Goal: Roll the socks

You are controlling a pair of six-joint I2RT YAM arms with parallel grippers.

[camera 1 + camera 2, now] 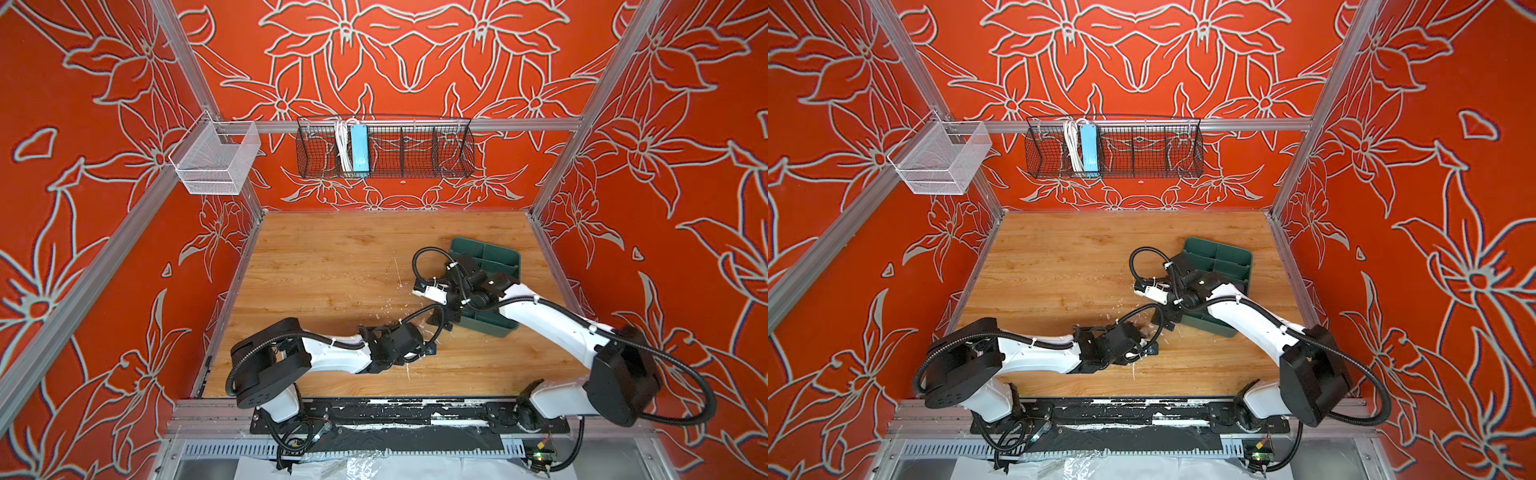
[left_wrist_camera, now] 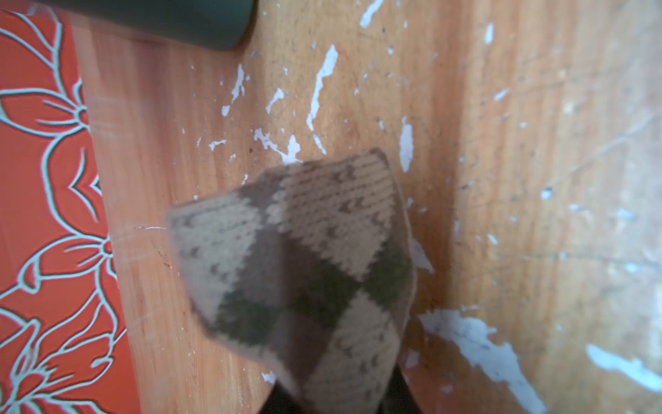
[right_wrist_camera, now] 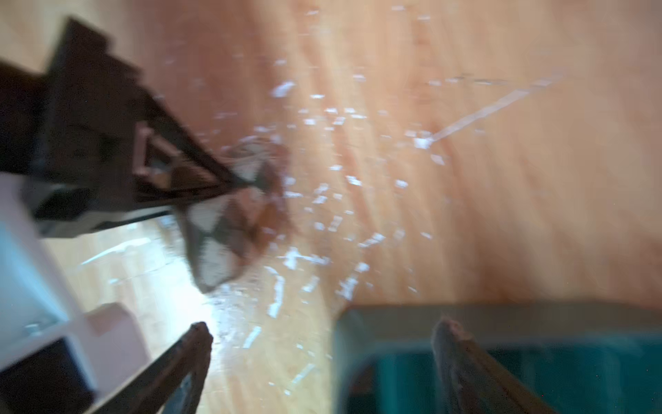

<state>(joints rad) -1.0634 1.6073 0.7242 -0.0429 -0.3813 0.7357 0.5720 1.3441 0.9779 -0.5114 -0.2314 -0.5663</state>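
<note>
Left wrist view: left pincer (image 2: 340, 398), low over table (image 2: 501, 179), clamps argyle sock (image 2: 297, 258); right pincer (image 3: 324, 328) agape.

Tray (image 1: 500, 257): set on the bench (image 1: 332, 266), by its right edge.
Sock (image 2: 304, 258): held above the bench, just left of the tray.

Open tabletop (image 1: 332, 270) beside green tray (image 1: 492, 327)
</note>
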